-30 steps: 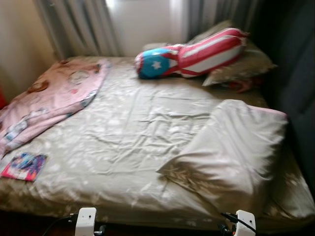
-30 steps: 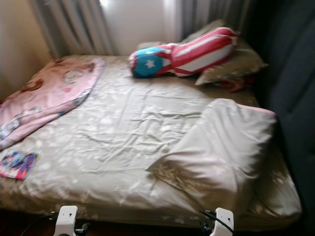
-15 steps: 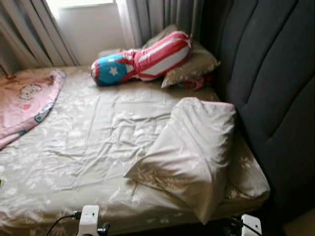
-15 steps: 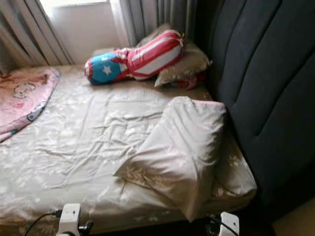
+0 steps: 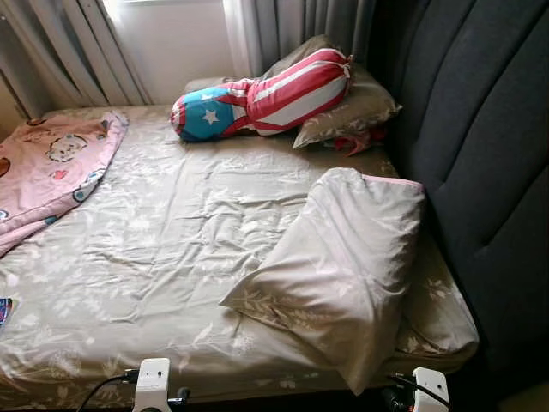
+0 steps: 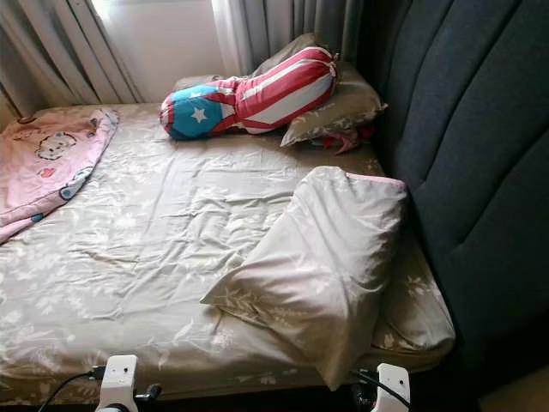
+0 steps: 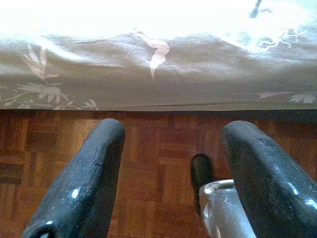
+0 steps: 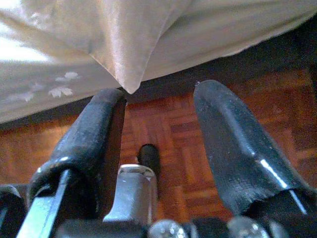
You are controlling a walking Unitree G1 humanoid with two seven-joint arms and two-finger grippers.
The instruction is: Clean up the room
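Note:
A bed with a rumpled beige floral sheet (image 5: 171,257) lies before me. A beige pillow (image 5: 343,266) lies askew at its near right corner, one corner hanging over the bed's edge (image 8: 126,82). A red, white and blue star bolster (image 5: 266,94) rests at the far end on another beige pillow (image 5: 356,107). A pink cartoon blanket (image 5: 51,163) is bunched on the left. My left gripper (image 7: 173,131) and right gripper (image 8: 161,94) hang low by the bed's side above the parquet, both open and holding nothing.
A tall dark padded headboard (image 5: 480,146) runs along the bed's right side. Grey curtains (image 5: 77,43) and a bright window stand behind the bed. A colourful book's edge (image 5: 3,311) peeks in at the far left. A small red item (image 5: 356,142) lies by the far pillows.
The camera has turned to the right, so the headboard fills more of the picture and the book has slid to the left edge. Nothing on the bed has moved.

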